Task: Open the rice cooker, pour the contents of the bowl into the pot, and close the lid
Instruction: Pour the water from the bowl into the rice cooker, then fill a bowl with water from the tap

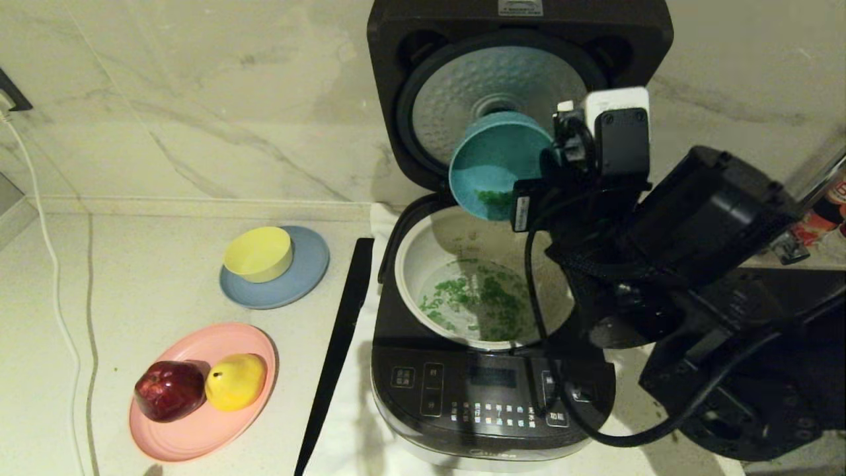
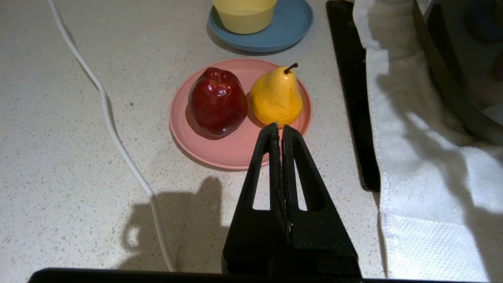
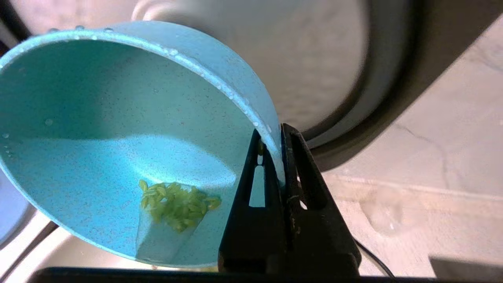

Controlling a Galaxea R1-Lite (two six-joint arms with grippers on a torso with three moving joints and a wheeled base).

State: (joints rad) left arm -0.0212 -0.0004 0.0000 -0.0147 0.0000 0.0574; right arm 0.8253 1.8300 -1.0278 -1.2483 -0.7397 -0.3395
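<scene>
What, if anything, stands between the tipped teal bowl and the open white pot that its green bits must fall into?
Nothing visible does. The right gripper is clamped on the rim of the bowl, which hangs tilted above the pot. The lid stands open behind it. A few green bits cling inside the bowl; many already lie in the pot.
</scene>
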